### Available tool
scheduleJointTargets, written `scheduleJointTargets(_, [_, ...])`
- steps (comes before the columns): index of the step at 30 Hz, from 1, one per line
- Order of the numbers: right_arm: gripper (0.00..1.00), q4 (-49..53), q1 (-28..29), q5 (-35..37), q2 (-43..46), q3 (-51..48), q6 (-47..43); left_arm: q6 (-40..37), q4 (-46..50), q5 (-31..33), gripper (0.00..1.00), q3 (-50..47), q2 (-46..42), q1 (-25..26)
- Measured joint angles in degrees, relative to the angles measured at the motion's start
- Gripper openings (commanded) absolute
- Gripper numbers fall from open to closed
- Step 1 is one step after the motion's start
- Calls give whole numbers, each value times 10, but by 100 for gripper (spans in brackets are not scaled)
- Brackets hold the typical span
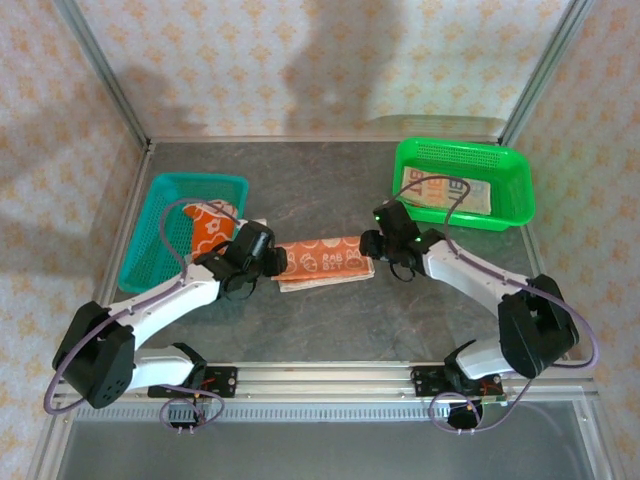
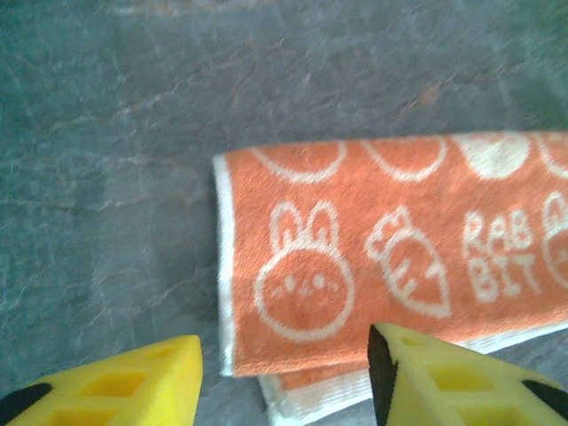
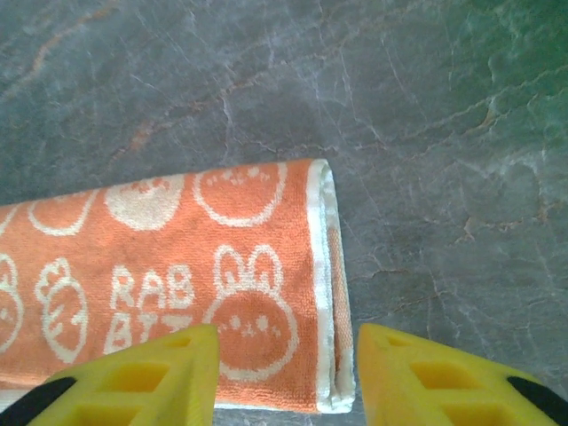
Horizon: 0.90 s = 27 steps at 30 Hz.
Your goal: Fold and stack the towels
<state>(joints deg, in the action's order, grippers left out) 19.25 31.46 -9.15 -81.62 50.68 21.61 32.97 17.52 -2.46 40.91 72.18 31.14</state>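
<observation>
Folded orange towel (image 1: 325, 262) is being flanked by left gripper (image 2: 284, 339) and right gripper (image 3: 286, 328), both open; crumpled towel (image 1: 212, 225) is being left unfolded at ten o'clock.

Table (image 1: 330, 330): dark grey veined stone-look top. Three things sit directly on it. Teal mesh basket (image 1: 200, 180) at the left edge, angled. Green mesh basket (image 1: 520, 185) right rear, well apart from the teal one. Folded orange towel (image 1: 325, 262) flat mid-table between them: white rabbit/carrot print, "RABBIT" lettering, white hem, lower layer peeking out at the near edge.
</observation>
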Motion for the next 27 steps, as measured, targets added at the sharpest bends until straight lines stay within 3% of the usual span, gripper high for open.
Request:
scheduleJointTargets(10, [31,20,0,-28,-71,2,35,22,13,-26,38,2,103,-30])
scheduleJointTargets(18, [28,18,2,-33,-100,2,46,22,9,-46,36,3,141,-35])
scheduleJointTargets(21, [21,17,4,-35,-107,2,51,22,9,-48,34,4,141,-38])
scheduleJointTargets(27, [23,14,9,-40,-108,0,59,22,11,-50,33,6,141,-38])
